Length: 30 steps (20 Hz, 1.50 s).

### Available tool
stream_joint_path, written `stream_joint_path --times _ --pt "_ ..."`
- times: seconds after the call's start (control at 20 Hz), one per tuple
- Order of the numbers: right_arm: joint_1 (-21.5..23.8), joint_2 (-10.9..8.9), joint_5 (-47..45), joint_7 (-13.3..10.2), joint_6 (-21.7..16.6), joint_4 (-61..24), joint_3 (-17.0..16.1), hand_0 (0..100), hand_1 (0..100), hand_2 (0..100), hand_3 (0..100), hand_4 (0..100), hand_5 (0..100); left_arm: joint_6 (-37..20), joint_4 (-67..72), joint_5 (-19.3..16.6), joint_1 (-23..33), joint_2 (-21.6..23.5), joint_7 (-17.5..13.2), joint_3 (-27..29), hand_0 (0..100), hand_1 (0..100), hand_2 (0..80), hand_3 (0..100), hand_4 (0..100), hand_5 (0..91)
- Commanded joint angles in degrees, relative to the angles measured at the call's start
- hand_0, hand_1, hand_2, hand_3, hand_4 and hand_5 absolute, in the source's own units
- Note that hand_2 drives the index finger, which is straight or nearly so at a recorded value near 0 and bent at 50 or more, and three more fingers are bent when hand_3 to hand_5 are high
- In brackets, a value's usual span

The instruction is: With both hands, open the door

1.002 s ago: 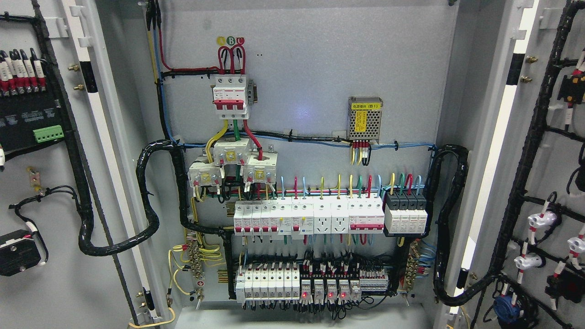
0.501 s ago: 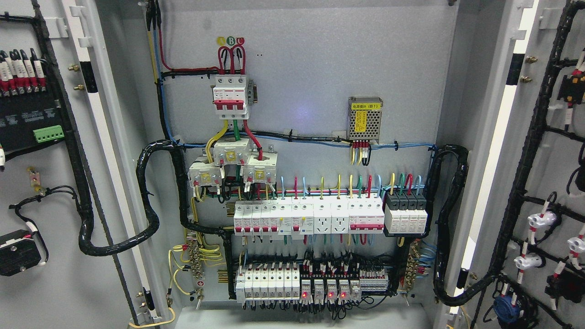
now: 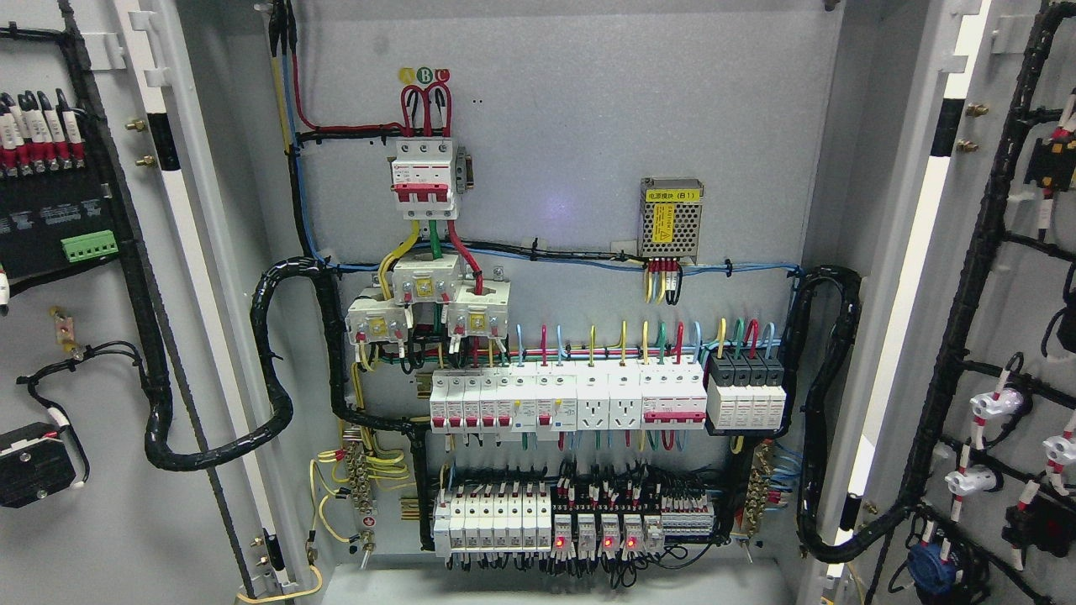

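Both grey cabinet doors stand swung wide open. The left door [image 3: 92, 546] fills the picture's left edge, its inner face carrying a black module and wire looms. The right door [image 3: 1030, 353] fills the right edge, with black cable harnesses and white fittings on its inner face. Between them the cabinet interior [image 3: 588, 126] is fully exposed. Neither of my hands nor any arm shows in the head view.
On the grey back panel sit a red-and-white main breaker [image 3: 425, 178], rows of white breakers [image 3: 567, 402], a lower relay row [image 3: 580, 521] with red lights, and a small power supply [image 3: 671, 217]. Thick black cable bundles [image 3: 273, 370] loop to each door.
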Motion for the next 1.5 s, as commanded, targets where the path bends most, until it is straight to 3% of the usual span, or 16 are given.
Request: stream_joint_path --times 0.0,0.15,0.45,0.6,0.7,0.8,0.9,1.45 --pt "-3.3 3.51 0.1 -0.1 -0.1 26.1 1.5 19 0 0 0 0 0 0.0 30.7 -2.0 -4.4 -7.8 -2.1 -2.2 0 0 0.0 0 0 0.0" --pt "-6.3 4.83 0.6 -0.9 -0.1 34.3 1.9 19 0 0 0 0 0 0.2 37.7 -3.9 -6.1 -10.2 -2.1 -2.1 0 0 0.0 0 0 0.0" --pt "-9.7 5.36 4.3 -5.9 0.3 45.0 1.8 19 0 0 0 0 0 1.2 45.6 -5.9 -7.6 -12.5 -3.8 -1.4 0 0 0.0 0 0 0.0" --pt "-12.3 7.99 4.3 -8.5 1.3 51.8 2.0 19 0 0 0 0 0 11.3 46.2 -6.1 -7.6 -13.2 -5.3 -1.2 0 0 0.0 0 0 0.0" --pt "-13.2 8.61 5.6 -10.9 3.9 55.2 2.2 19 0 0 0 0 0 18.0 46.1 -6.0 -7.9 -13.5 -7.1 -1.2 0 0 0.0 0 0 0.0" --pt "-13.6 8.61 9.8 -12.2 7.5 56.3 2.2 19 0 0 0 0 0 21.1 46.1 -6.2 -8.4 -13.6 -8.2 -1.3 0 0 0.0 0 0 0.0" --pt "-13.5 8.61 12.7 -12.9 9.5 57.0 2.1 19 0 0 0 0 0 21.6 46.1 -6.4 -8.4 -13.6 -8.3 -1.3 0 0 0.0 0 0 0.0" --pt "-10.0 8.26 13.6 -13.7 12.9 60.5 1.6 19 0 0 0 0 0 25.3 46.4 -8.1 -8.5 -13.4 -7.5 -1.8 0 0 0.0 0 0 0.0"
